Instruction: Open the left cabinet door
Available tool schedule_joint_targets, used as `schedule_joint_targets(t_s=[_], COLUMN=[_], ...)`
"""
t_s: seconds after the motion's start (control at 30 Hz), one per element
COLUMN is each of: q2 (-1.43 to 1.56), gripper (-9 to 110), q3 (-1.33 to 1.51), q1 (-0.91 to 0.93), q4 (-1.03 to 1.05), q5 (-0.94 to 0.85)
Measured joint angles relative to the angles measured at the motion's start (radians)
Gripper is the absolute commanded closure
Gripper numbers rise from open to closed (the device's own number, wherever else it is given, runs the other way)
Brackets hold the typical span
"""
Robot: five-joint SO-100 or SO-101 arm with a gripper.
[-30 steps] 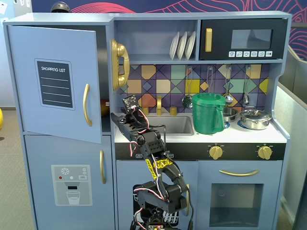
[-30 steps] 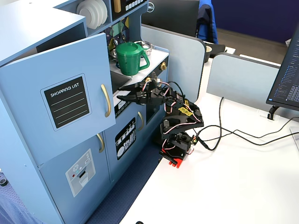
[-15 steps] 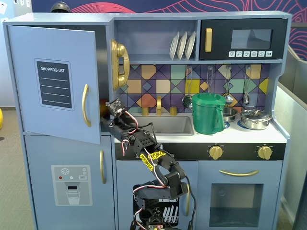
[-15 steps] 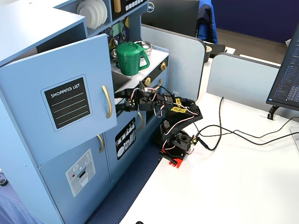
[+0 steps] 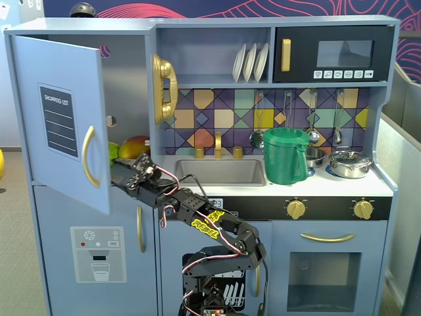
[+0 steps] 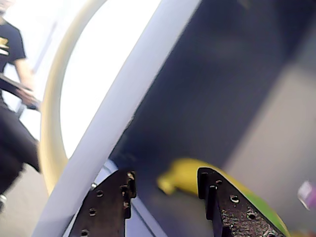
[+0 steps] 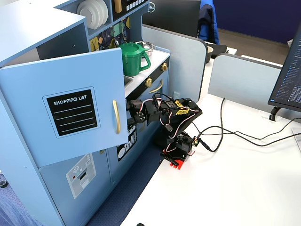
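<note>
In a fixed view from the front, the left cabinet door [image 5: 62, 118], lettered "SHOPPING LIST", stands swung well open, and the gripper [image 5: 117, 172] reaches behind its free edge toward toy fruit [image 5: 131, 146]. In the wrist view the gripper's [image 6: 165, 183] jaws stand apart, empty, beside the door edge [image 6: 123, 103] and gold handle [image 6: 49, 128]. In the other fixed view the open door [image 7: 70, 110] hides the gripper.

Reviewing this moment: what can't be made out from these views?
- End effector: its tips sit behind the left cabinet door in a fixed view, and that door covers them in the other.
- Door contact: the wrist view is blurred, so it cannot be told.
- Yellow-green items inside: partly hidden, too blurred in the wrist view to identify.
</note>
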Motion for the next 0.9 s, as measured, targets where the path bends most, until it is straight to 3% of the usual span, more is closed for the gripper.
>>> schedule_joint_targets(t_s=[0.53,0.7,0.9], q2=[-0.080,-0.040,-0.002], gripper=[94,94,94], q3=[0.040,0.052,-0.017], q1=[-0.176,0.017,0.477], q4=[-0.175,-0.037,0.460], q5=[-0.072,0.017,0.219])
